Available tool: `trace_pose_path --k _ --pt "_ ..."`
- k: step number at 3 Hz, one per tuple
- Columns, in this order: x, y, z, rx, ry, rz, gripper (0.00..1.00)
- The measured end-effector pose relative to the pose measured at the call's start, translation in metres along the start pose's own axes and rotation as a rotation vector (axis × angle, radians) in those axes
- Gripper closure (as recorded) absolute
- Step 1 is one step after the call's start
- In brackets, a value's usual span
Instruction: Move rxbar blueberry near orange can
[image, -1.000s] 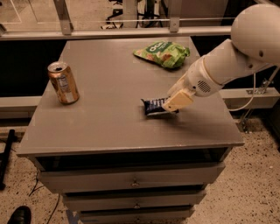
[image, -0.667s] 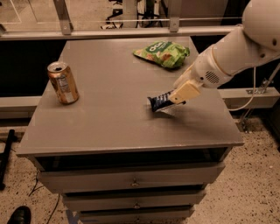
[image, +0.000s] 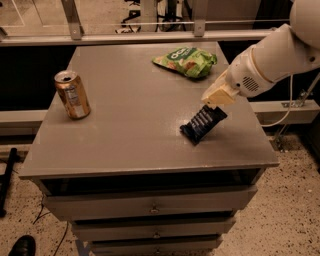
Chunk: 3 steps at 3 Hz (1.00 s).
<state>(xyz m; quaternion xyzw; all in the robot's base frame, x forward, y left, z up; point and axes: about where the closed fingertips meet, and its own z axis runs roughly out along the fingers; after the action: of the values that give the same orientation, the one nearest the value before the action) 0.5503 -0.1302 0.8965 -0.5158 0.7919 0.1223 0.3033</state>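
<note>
The rxbar blueberry (image: 202, 124), a dark navy wrapper, hangs tilted from my gripper (image: 216, 103) above the right part of the grey table (image: 135, 130). Its upper end is between the cream fingers and its lower end is close to the tabletop or touching it. The gripper is shut on the bar. The orange can (image: 73, 94) stands upright near the table's left edge, well to the left of the bar. My white arm (image: 270, 60) comes in from the upper right.
A green chip bag (image: 186, 61) lies at the back right of the table, behind the gripper. Drawers (image: 150, 207) sit below the tabletop. A railing (image: 150, 35) runs behind the table. A shoe (image: 20, 246) shows on the floor at lower left.
The gripper has lifted the rxbar's held end up and to the right, so the bar now hangs tilted instead of lying flat. The can and chip bag have not moved.
</note>
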Motion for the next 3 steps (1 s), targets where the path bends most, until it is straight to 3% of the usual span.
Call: trace_pose_path --k 2,3 --pt "-0.015 0.006 0.011 -0.011 -0.066 0.032 1.00" --pt "-0.040 0.021 0.038 -0.056 -0.118 0.033 1.00"
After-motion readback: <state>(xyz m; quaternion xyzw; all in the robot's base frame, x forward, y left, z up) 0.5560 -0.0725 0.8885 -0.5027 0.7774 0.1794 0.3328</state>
